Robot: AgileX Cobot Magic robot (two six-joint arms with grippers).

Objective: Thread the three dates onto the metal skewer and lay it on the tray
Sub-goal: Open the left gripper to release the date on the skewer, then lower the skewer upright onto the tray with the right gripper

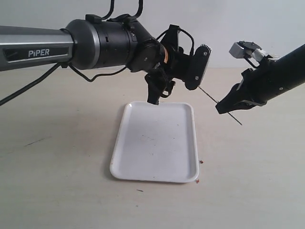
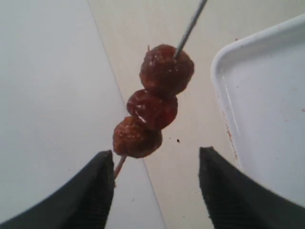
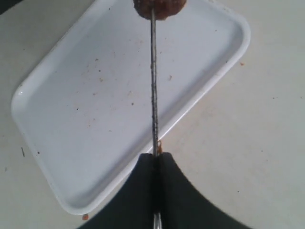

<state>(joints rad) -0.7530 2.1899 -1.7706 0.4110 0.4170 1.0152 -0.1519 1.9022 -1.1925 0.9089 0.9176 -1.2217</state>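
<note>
Left arm reaches in above the tray's [image 1: 157, 143] far edge. Left claw [image 2: 156, 155] is open: its two dark fingers [image 2: 95, 191] stand wide apart with nothing clamped between them. The three dates [image 2: 152, 109] sit just ahead of that gap, touching neither finger. All three are threaded on the metal skewer [image 2: 189, 28], packed in a row and touching each other, dark reddish-brown and glossy. They are up in the air close to the tray's far edge, not on the tray.

The tray lies flat on the counter [image 1: 57, 167], white, with nothing on it but tiny dark specks. A few reddish crumbs [image 1: 200, 161] lie on the counter just off the tray's near right corner.

The skewer runs tilted through the air from the dates out past the tray's far right corner. Right claw [image 3: 155, 160] is closed tight on it, pinching the bare rod well away from the dates, and a short end of the rod sticks out beyond the grip. In the exterior view the dates are hidden behind the left claw.
</note>
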